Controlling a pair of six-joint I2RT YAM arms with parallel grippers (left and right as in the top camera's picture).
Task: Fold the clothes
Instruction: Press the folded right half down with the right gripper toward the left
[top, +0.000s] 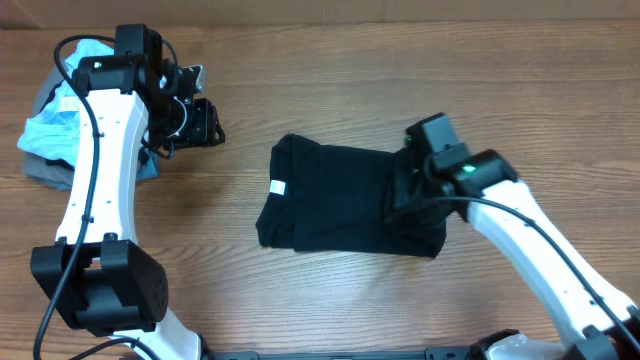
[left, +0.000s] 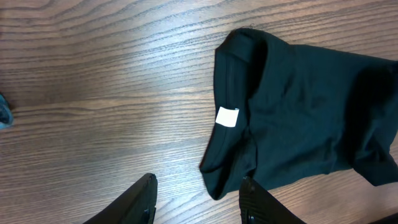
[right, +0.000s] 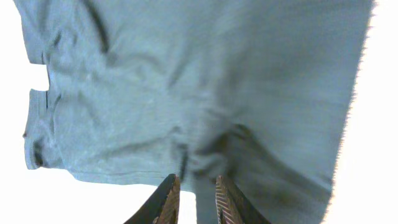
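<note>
The clothes, a black T-shirt (top: 340, 200), lie folded into a rough rectangle mid-table, with a small white tag (top: 278, 186) at the left end. In the left wrist view the shirt (left: 298, 112) fills the upper right and its tag (left: 227, 117) shows. My left gripper (top: 203, 122) hangs open and empty at the far left, well away from the shirt; its fingertips frame wood and a corner of the shirt. My right gripper (top: 402, 195) is over the shirt's right end. Its jaws (right: 196, 178) stand narrowly apart above the fabric (right: 186, 81), near a creased edge.
A heap of light blue and grey garments (top: 55, 130) sits at the far left edge, behind my left arm. A sliver of it shows in the left wrist view (left: 5, 115). Wooden tabletop (top: 300, 290) surrounds the shirt.
</note>
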